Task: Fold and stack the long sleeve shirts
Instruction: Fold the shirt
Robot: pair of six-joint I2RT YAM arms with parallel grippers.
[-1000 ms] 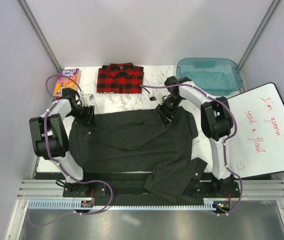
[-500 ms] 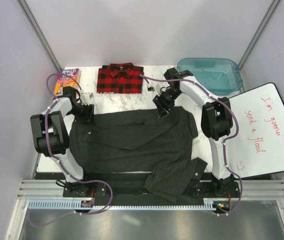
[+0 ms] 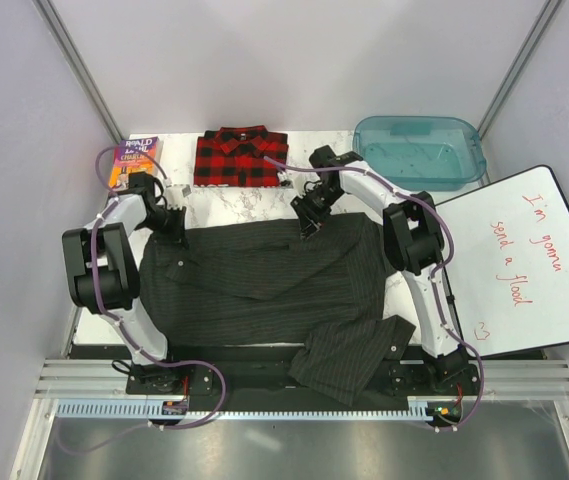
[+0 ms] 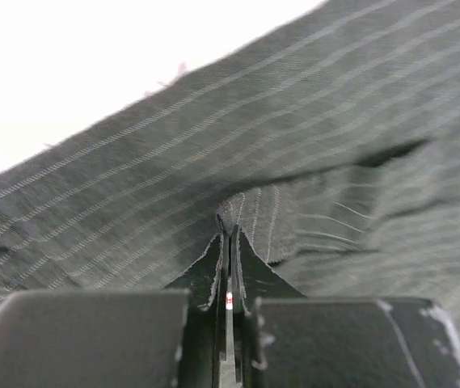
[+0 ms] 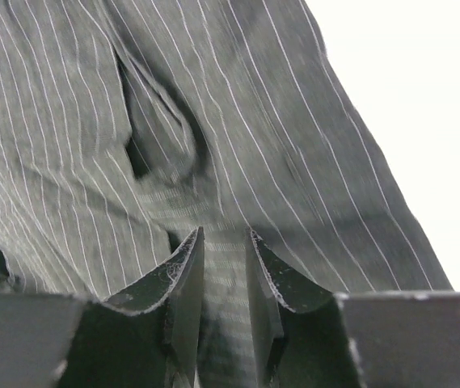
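Table: a white marbled tabletop (image 3: 234,205) is carrying everything in the overhead view.
Charcoal shirt: a large dark charcoal button-up shirt with fine pale pinstripes (image 3: 264,280) is lying spread across the middle of the table, rumpled and only loosely folded. One sleeve (image 3: 349,360) is trailing over the near edge.
Whiteboard: a white board with red handwriting (image 3: 524,270) is sitting at the right, partly off the table.
Bin: a translucent teal plastic tub (image 3: 419,155) is resting at the far right corner.
Plaid shirt: a red-and-black plaid flannel shirt (image 3: 241,160) is lying at the far edge, already folded into a neat rectangle.
Book: a colourful paperback (image 3: 134,162) is lying at the far left corner.
Left gripper (image 4: 228,267): it is pinching a small peak of the pinstriped cloth at the shirt's far left edge, jaws fully closed on it.
Right gripper (image 5: 224,275): it is straddling a ridge of the same cloth near the far edge, jaws partly apart. Whether it is gripping yet is unclear.
Progress: roughly halfway, by my reading. The charcoal shirt is waiting to be folded properly, then stacked with the plaid one.
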